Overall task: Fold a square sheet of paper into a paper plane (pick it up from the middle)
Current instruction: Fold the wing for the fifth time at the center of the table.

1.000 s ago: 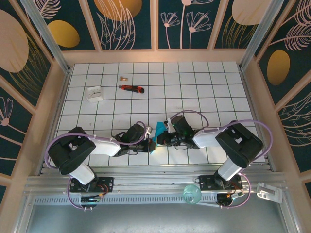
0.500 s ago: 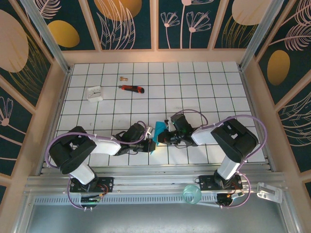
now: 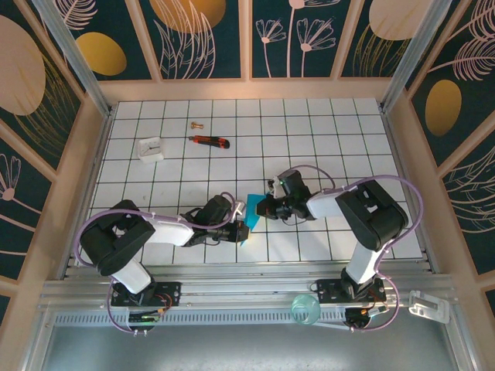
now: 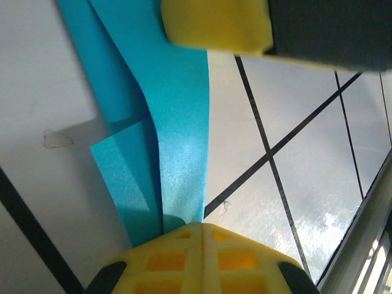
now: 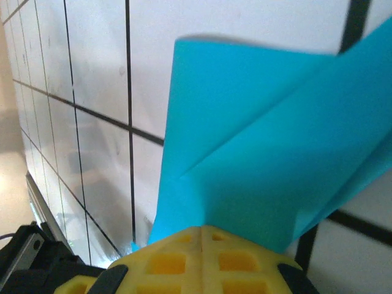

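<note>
Left jaws are clenched on the one folded square sheet of paper (image 4: 177, 122), and the shut right jaws slide over it to press its fold, toward 6 o'clock on the worktop (image 3: 325, 139). Wrist views resolve its creased layers. The top view adds one utility knife (image 3: 209, 141), one white block (image 3: 151, 148) and one brass part (image 3: 194, 124) toward 11 o'clock.
</note>
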